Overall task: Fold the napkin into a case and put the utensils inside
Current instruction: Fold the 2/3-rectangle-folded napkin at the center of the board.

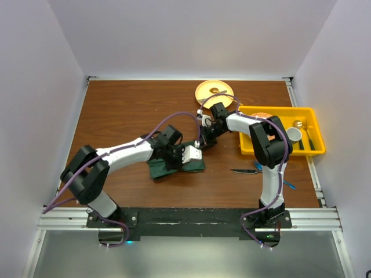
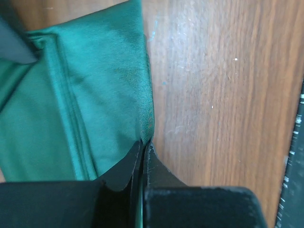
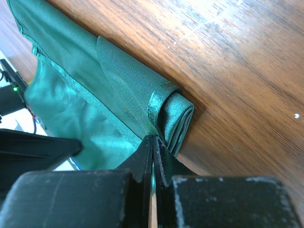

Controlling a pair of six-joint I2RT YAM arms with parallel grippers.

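Note:
The dark green napkin (image 1: 186,167) lies partly folded at the table's near middle. In the left wrist view my left gripper (image 2: 144,142) is shut on the napkin's (image 2: 95,90) edge, close above the wood. In the right wrist view my right gripper (image 3: 154,138) is shut on a hemmed edge of the napkin (image 3: 85,85), next to a rolled fold. From above, my left gripper (image 1: 174,157) is over the cloth and my right gripper (image 1: 203,142) is at its far right. The knife (image 1: 246,171) lies right of the napkin. The blue fork (image 1: 288,185) shows partly behind the right arm.
A yellow plate (image 1: 214,91) sits at the table's far middle. A yellow bin (image 1: 316,152) at the right holds a grey cup (image 1: 294,134) and metal cutlery. White walls close in the table on three sides.

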